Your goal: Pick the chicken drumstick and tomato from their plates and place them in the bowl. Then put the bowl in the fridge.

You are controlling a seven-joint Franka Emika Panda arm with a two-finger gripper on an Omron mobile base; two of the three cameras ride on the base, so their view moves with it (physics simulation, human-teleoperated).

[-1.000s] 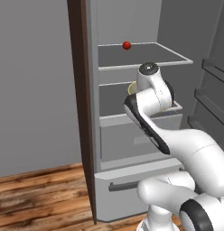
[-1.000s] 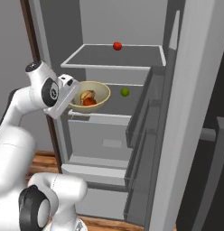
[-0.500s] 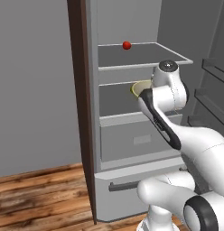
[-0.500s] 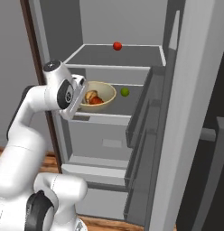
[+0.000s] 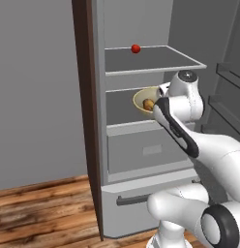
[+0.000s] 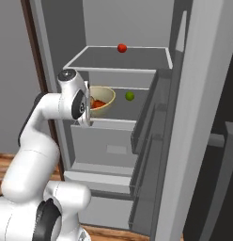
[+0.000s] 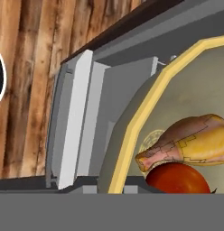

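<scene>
My gripper (image 5: 159,100) is shut on the near rim of the tan bowl (image 5: 142,99), holding it level just above the fridge's (image 5: 141,150) middle shelf. The golden-brown chicken drumstick (image 5: 149,103) lies inside the bowl. In the hand view the drumstick (image 7: 195,142) lies beside the red tomato (image 7: 177,179) within the bowl's yellow rim (image 7: 145,108). From the right, the bowl (image 6: 103,98) with the tomato (image 6: 96,102) sits partly behind my hand (image 6: 89,104). The plates are out of view.
A plain red ball (image 5: 136,48) lies on the top shelf, and a green ball (image 6: 129,96) on the middle shelf right of the bowl. The open fridge door (image 6: 198,122) stands at the right, the dark brown side panel (image 5: 85,121) at the left. Drawers sit below.
The arm has carried the bowl forward and deeper into the fridge, over the middle shelf; the food stays inside it.
</scene>
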